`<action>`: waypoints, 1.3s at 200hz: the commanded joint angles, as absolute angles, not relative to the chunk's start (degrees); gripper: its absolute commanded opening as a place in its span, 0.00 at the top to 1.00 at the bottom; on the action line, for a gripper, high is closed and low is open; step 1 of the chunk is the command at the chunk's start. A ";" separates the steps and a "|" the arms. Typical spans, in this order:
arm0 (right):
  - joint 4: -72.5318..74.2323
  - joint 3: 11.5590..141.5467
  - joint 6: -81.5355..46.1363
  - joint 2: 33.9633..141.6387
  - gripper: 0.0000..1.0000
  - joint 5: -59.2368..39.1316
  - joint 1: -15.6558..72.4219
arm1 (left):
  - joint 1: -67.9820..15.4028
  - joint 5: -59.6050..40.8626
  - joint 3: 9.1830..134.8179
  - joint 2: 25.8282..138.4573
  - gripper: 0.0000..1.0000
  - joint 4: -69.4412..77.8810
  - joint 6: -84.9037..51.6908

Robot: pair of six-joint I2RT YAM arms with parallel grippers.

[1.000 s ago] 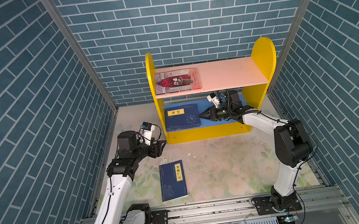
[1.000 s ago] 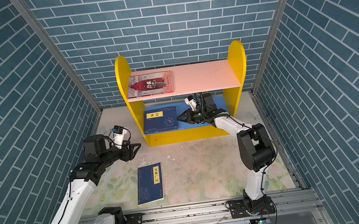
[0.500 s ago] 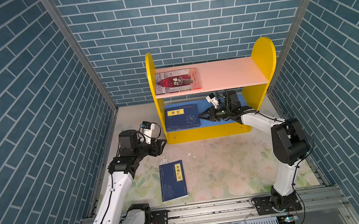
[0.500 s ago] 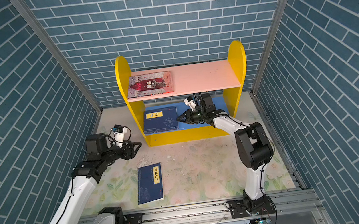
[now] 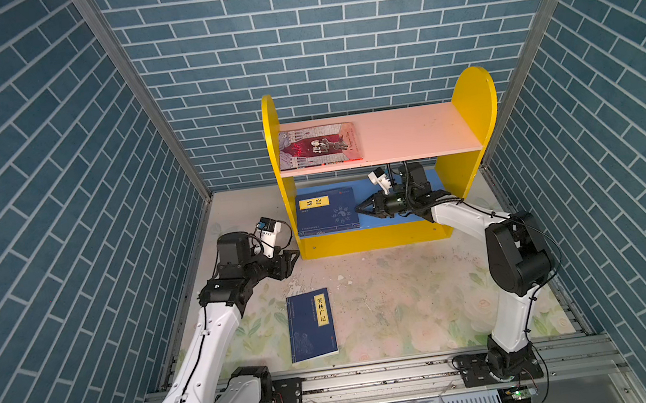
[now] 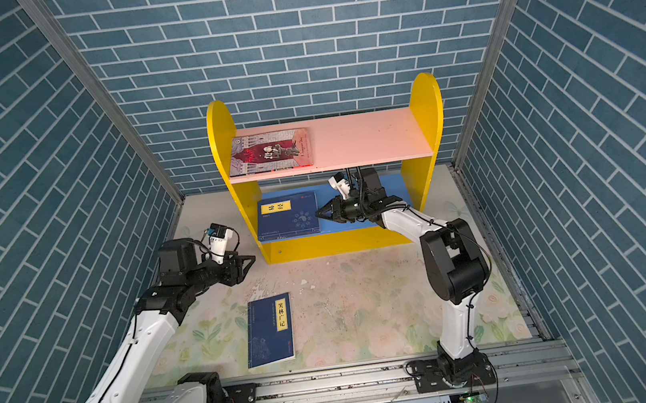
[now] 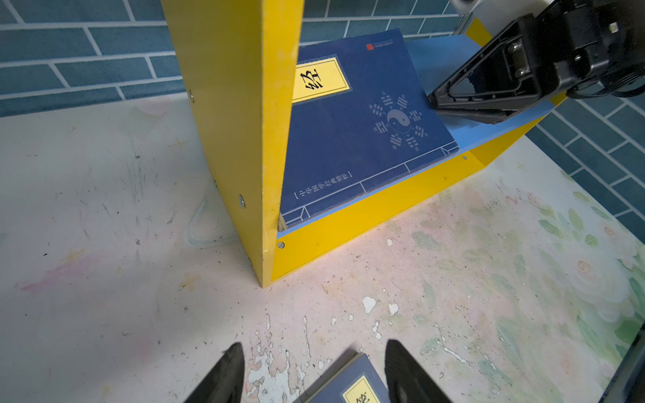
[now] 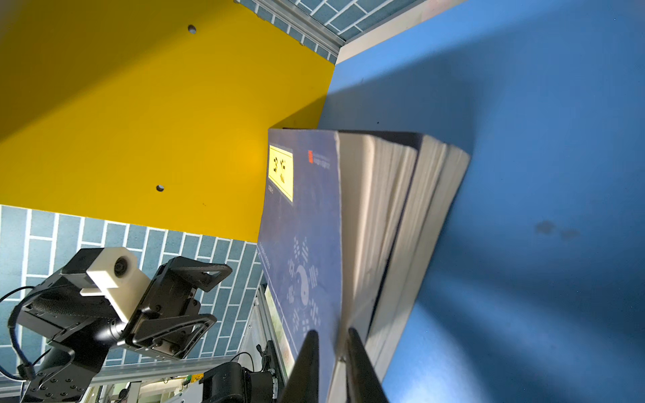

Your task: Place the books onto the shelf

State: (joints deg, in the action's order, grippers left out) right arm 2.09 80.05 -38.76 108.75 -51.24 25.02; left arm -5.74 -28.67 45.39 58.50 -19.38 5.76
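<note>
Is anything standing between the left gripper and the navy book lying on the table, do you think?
Nothing visible does: the left gripper hangs open near the navy book, whose corner shows between its jaws.

Both top views look steeply down from the front over the whole desk (image 5: 407, 284); wrist cameras, close in, share the shelf (image 7: 230, 104).

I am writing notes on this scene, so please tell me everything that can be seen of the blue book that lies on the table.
The blue book is a thin closed paperback with a navy cover. It bears a yellow upright label with black Chinese characters, a pale line drawing lower down and a small red mark. It lies flat, face up, slightly turned, on the floral table, in front of the shelf and apart from it. Nothing rests on it.
</note>
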 commanded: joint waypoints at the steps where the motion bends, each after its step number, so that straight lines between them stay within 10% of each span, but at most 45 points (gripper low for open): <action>1: 3.51 81.36 -36.83 105.43 0.81 -49.75 25.18 | -5.45 -28.12 44.24 59.84 0.36 -15.42 9.33; 260: 7.31 64.25 -39.00 94.24 0.93 -45.70 30.85 | -5.45 -29.25 33.84 70.49 0.54 20.33 6.60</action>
State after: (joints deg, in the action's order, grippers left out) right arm 2.87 63.66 -38.33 94.43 -46.98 30.65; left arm -5.74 -29.19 34.35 69.82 17.76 7.38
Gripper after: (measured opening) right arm 0.068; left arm 0.468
